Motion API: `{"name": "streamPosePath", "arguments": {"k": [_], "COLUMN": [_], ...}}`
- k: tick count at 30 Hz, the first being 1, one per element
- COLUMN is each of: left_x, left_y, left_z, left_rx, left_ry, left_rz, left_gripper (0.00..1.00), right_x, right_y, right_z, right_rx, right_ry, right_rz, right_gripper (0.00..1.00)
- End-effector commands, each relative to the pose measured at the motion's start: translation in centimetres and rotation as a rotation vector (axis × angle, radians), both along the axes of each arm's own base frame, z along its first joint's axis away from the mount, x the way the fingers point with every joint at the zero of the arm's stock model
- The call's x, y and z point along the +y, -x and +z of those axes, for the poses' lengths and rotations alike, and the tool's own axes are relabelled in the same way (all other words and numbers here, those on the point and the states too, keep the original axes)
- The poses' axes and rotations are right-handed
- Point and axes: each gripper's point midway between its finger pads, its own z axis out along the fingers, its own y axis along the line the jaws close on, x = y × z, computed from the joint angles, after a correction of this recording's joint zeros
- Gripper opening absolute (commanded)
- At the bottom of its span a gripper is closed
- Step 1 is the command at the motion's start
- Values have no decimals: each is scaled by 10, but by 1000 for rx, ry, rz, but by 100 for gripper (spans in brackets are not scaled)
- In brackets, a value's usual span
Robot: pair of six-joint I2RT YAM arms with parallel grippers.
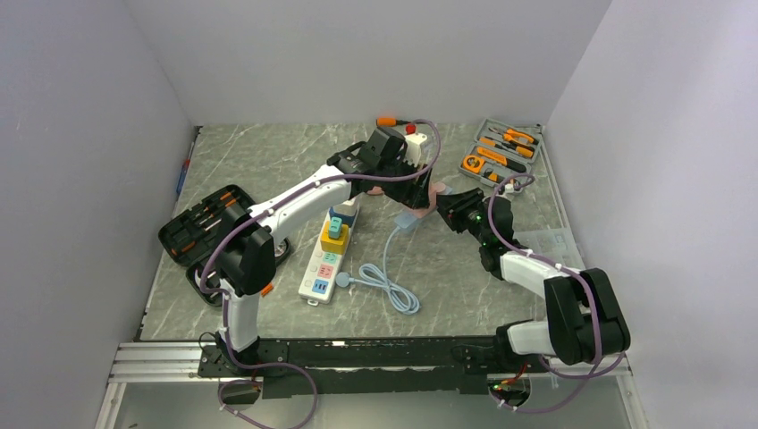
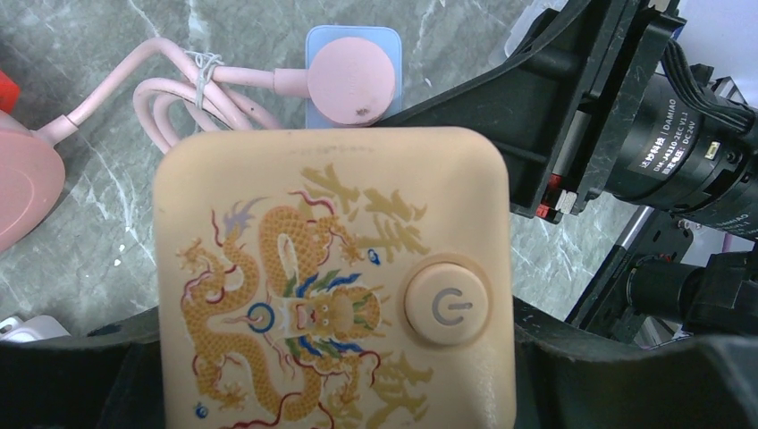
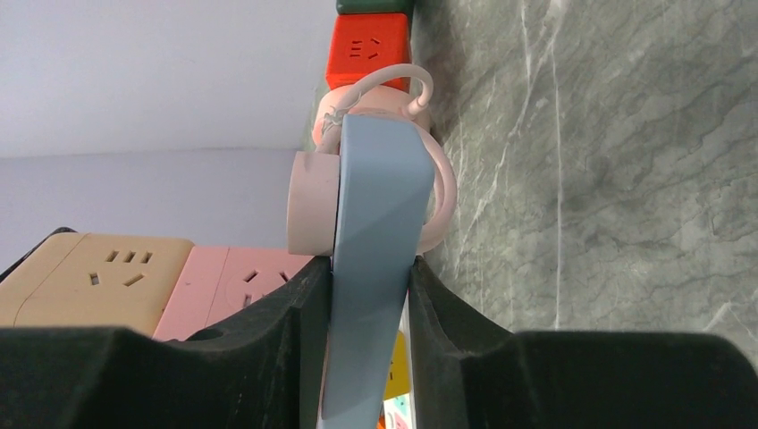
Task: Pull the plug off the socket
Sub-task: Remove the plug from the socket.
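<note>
A round pink plug (image 2: 349, 82) sits in a light blue socket block (image 2: 353, 45); its pink cable (image 2: 192, 85) lies coiled on the marble table. My right gripper (image 3: 371, 268) is shut on the blue socket block (image 3: 380, 223), with the pink plug (image 3: 313, 202) on the block's left face. My left gripper (image 2: 335, 357) is shut on a beige cube socket (image 2: 331, 277) that has a dragon print and a power button. In the top view the left gripper (image 1: 402, 168) and right gripper (image 1: 442, 207) meet at centre back beside the blue block (image 1: 407, 221).
A white power strip (image 1: 326, 257) with yellow and blue adapters lies centre left, and a light blue cable (image 1: 389, 284) coils beside it. An open black tool case (image 1: 201, 225) is at the left. A grey tool tray (image 1: 501, 152) is at the back right. A red cube (image 3: 368, 49) is behind the block.
</note>
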Motion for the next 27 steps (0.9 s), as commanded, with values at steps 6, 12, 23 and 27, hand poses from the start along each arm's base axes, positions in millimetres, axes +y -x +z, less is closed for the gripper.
{"name": "streamPosePath", "arguments": {"k": [6, 12, 23, 27], "left_x": [-20, -18, -2, 2], "left_y": [-4, -6, -14, -13], "left_z": [128, 145, 187, 171], "left_rx": [-225, -245, -295, -288], "left_ry": [270, 297, 362, 328], "left_rz": [-26, -17, -4, -23], "left_gripper": [1, 1, 0, 0], "right_x": [-4, -17, -25, -27], "right_y": [9, 19, 30, 28], "right_z": [-21, -57, -89, -87], "right_rx": [76, 162, 231, 229], "right_ry": [131, 193, 199, 199], "right_rz": [-10, -52, -69, -76], "right_gripper": [0, 0, 0, 0]}}
